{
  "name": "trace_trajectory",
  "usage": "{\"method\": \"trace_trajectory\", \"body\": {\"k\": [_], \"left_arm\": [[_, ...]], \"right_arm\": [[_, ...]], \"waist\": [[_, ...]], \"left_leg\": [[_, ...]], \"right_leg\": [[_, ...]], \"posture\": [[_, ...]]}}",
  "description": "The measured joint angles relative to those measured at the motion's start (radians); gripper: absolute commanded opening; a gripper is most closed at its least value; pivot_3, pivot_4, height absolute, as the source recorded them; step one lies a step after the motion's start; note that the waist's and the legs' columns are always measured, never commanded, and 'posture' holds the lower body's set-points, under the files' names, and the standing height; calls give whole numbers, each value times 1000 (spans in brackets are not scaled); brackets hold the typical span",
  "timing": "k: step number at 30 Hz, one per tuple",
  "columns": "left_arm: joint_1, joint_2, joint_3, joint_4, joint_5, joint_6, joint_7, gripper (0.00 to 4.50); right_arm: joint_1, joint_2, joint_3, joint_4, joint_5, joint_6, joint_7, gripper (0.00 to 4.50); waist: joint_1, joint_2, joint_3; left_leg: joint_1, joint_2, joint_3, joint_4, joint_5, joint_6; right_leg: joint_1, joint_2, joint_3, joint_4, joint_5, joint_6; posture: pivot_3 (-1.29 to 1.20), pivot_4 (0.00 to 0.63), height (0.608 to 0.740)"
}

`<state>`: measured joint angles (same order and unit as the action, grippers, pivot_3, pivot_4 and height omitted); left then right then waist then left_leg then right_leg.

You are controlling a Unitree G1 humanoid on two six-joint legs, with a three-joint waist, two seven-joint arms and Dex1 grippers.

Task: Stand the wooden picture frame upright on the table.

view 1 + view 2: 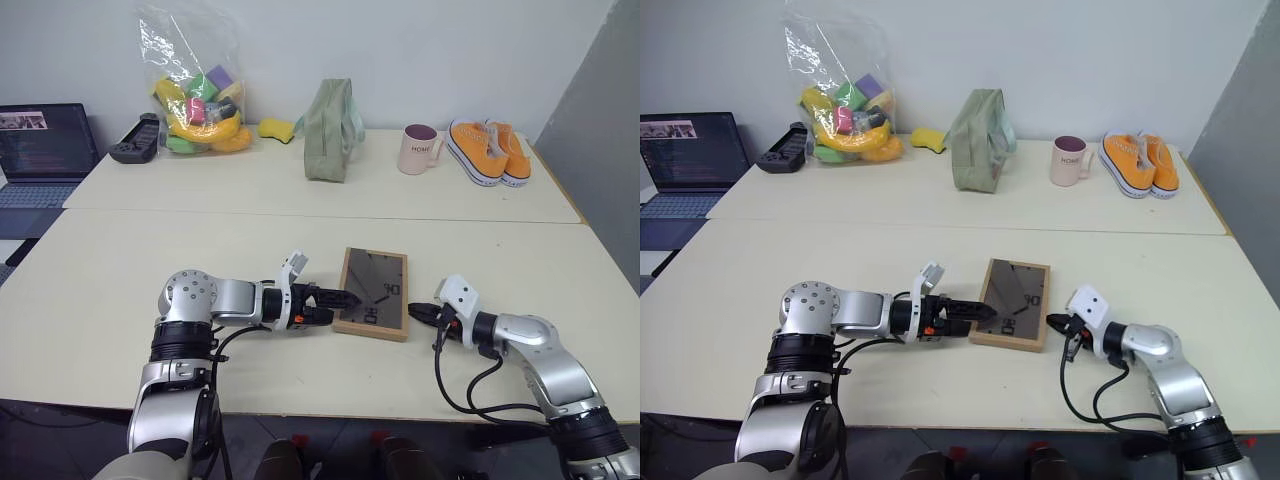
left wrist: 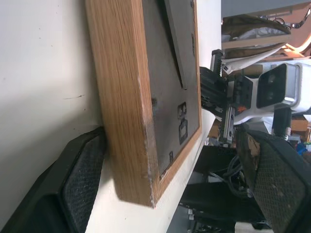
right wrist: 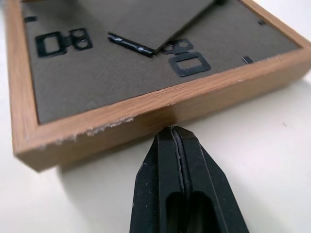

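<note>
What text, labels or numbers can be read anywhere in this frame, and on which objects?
"HOME": on the pink mug at the back of the table; the lettering is small, so this reading is likely rather than certain.
Laptop screen: lines of text, too small to read.
Wooden picture frame, back side up: no lettering visible.

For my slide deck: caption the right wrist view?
Shut right gripper at the wooden edge of the face-down frame on the table.
</note>
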<state>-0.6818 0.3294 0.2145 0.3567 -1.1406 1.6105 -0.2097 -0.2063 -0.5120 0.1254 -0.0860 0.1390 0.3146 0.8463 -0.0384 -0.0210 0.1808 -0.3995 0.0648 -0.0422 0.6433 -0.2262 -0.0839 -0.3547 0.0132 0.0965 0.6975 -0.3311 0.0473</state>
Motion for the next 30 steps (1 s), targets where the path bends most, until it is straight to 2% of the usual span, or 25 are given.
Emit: {"method": "trace_trajectory", "body": {"k": [7, 15, 18, 28, 30], "left_arm": [[-7, -5, 13, 6, 23, 0, -11, 4392], [-21, -28, 79, 28, 68, 0, -4, 4392], [-23, -38, 100, 31, 80, 0, 4, 3925], [-23, -42, 115, 40, 98, 0, 22, 1897], [-23, -44, 122, 40, 86, 0, 18, 1643]], "right_arm": [[-3, 58, 29, -31, 1, 38, -33, 0], [-3, 30, 37, -23, 0, 33, -25, 0], [-2, 19, 36, -23, 0, 27, -21, 0], [6, 1, 32, -23, 1, 18, -20, 0], [9, 1, 30, -23, 1, 16, -20, 0]], "waist": [[-1, 0, 0], [-3, 0, 0], [-4, 0, 0], [-4, -1, 1], [-4, -1, 1]], "left_leg": [[0, 0, 0, 0, 0, 0], [0, 0, 0, -1, 0, 0], [0, 0, 0, -1, 0, 0], [-2, 0, 0, -2, 0, -1], [-2, 0, 0, -2, 0, -1]], "right_leg": [[0, 0, 0, 0, 0, 0], [0, 0, 0, 0, 0, 0], [0, 0, 0, -1, 0, 0], [-2, 0, 0, -3, 0, 0], [-2, 0, 0, -3, 0, 0]], "posture": [[0, 150, 740], [0, 150, 740], [0, 150, 740], [0, 150, 740], [0, 150, 740]]}}
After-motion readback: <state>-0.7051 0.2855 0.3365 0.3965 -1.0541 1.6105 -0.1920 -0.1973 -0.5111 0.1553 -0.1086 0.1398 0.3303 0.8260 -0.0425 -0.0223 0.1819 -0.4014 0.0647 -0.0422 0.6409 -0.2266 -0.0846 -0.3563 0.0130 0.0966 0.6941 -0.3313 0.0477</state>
